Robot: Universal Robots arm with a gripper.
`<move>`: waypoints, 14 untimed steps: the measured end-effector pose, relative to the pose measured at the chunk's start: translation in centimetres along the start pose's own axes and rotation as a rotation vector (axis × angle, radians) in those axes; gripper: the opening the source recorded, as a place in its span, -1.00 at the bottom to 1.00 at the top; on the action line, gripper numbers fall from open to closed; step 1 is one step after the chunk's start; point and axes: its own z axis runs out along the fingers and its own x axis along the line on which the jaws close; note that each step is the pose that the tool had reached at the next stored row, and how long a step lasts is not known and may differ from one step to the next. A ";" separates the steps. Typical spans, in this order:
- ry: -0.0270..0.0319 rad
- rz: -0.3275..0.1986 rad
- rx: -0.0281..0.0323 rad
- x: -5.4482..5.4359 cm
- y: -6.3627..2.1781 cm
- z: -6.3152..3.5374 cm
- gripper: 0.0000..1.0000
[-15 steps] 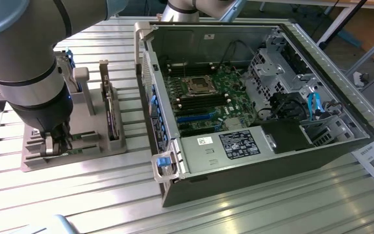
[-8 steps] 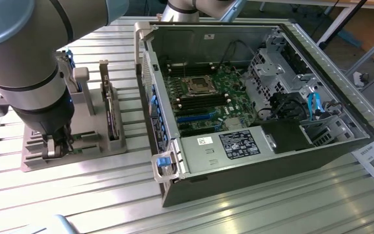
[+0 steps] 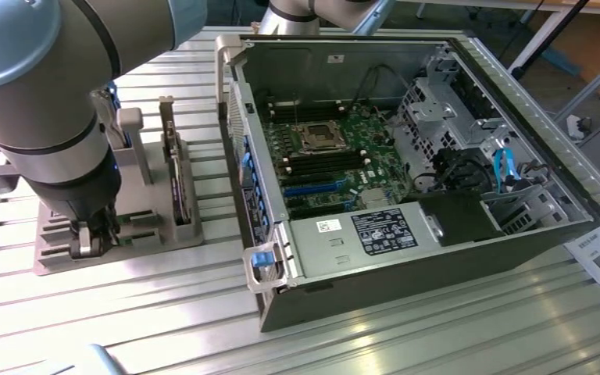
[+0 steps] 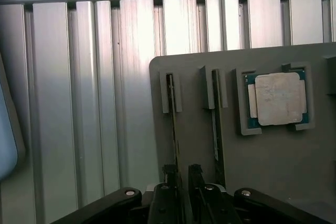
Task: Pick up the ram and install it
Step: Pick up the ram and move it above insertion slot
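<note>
Pincer (image 4: 182, 195) first: its fingers stand apart, straddling the near end of the ram (image 4: 172, 124), which stands on edge in a slot of the grey holder (image 4: 262, 171). Nothing is clamped yet, so I'd judge the pick-up is in hand and installing is untouched. A grip calls for closing squarely on that thin board. Room is tight, with a second stick (image 4: 215, 119) just beside it. On the slatted worktop (image 3: 383, 344), the open computer case (image 3: 415, 289) lies to the exterior view's right of the holder, its walls ringing the motherboard (image 3: 358, 160).

Bright light glares off the slatted table (image 4: 139, 40) (the computer case (image 3: 321, 62) is dimmer inside).
</note>
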 end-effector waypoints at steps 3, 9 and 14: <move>0.0001 0.000 -0.0001 0.0 0.00 0.00 -0.52; 0.0001 0.000 -0.0001 0.0 0.00 0.00 -0.52; 0.0006 -0.025 -0.0005 0.0 0.00 0.00 -0.52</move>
